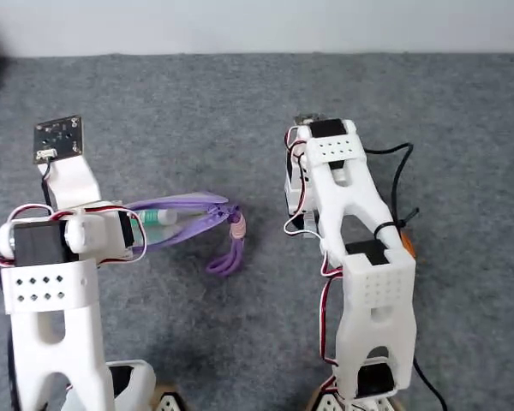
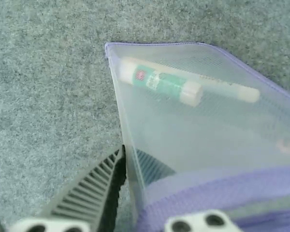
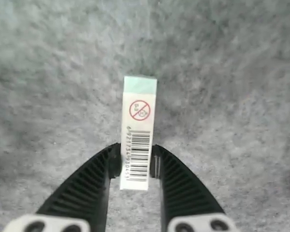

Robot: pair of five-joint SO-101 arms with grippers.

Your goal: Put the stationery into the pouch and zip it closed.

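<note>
pouch (image 2: pixel 183 140) of clear mesh with a purple zip edge is held up over the grey, carpet-like bench (image 1: pixel 154 111), one end pinched in the left tool (image 2: pixel 133 183). the tool's ribbed dark finger (image 2: pixel 87 198) presses against the pouch's side seam, and the jaws are drawn narrow on the fabric. inside the pouch, ahead of the left tool, sit a glue stick (image 2: pixel 159 82) with a green label and white cap, and a pale tube (image 2: pixel 232 91) just behind it. from the high view the pouch stretches away from the left tool toward the other arm, and its purple strap (image 1: pixel 229 253) is looped at the far end.

well apart from the pouch, the right tool (image 3: pixel 135 159) points down at the bench and grips a white labelled block (image 3: pixel 139 111) between its two dark fingers. the block stands out beyond the fingertips, showing a barcode and a pale green end.
</note>
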